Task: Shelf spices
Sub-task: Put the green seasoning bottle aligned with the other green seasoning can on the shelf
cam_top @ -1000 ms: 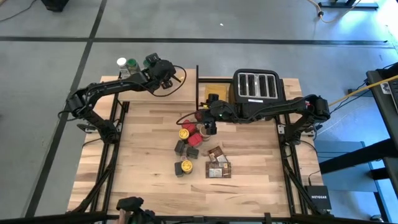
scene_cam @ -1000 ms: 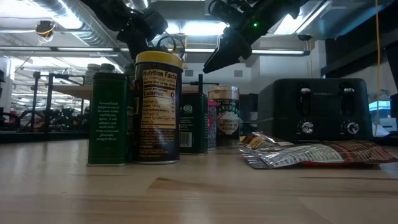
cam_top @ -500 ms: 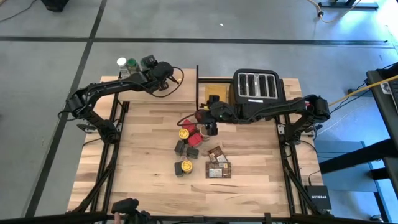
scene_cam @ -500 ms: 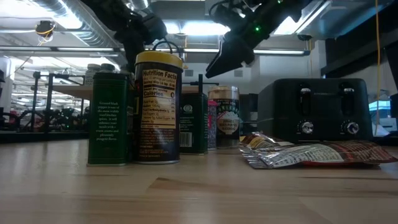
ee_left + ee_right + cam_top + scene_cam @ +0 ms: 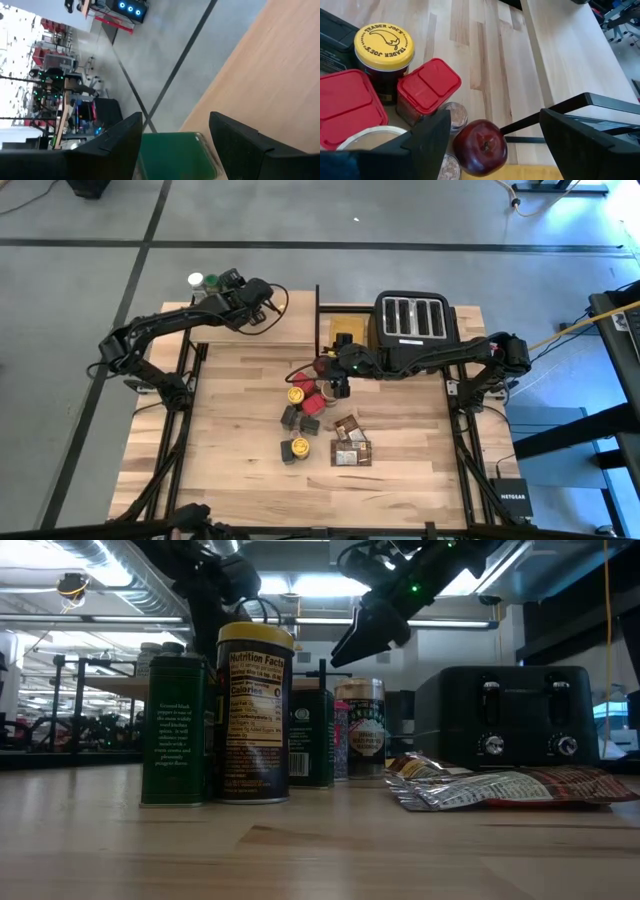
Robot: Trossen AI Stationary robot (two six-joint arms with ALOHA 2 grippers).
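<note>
Since a second ago the left gripper [image 5: 232, 280] has carried its green-lidded jar [image 5: 175, 152] toward the shelf's [image 5: 250, 328] far-left corner, beside two jars [image 5: 203, 282] already there. Its fingers clamp the square, glossy jar. Mid-table, the right gripper [image 5: 340, 388] hovers open over the clustered spices [image 5: 300, 410] (smooth red apple-like ball [image 5: 479, 147] beside them).

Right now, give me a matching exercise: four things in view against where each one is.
1 toaster
2 green tin
3 apple
4 packets

A between the left gripper's fingers
B just ahead of the open right gripper
C lying flat on the tabletop
D back right of the table

Pairs: 1-D, 2-A, 3-B, 4-C
</note>
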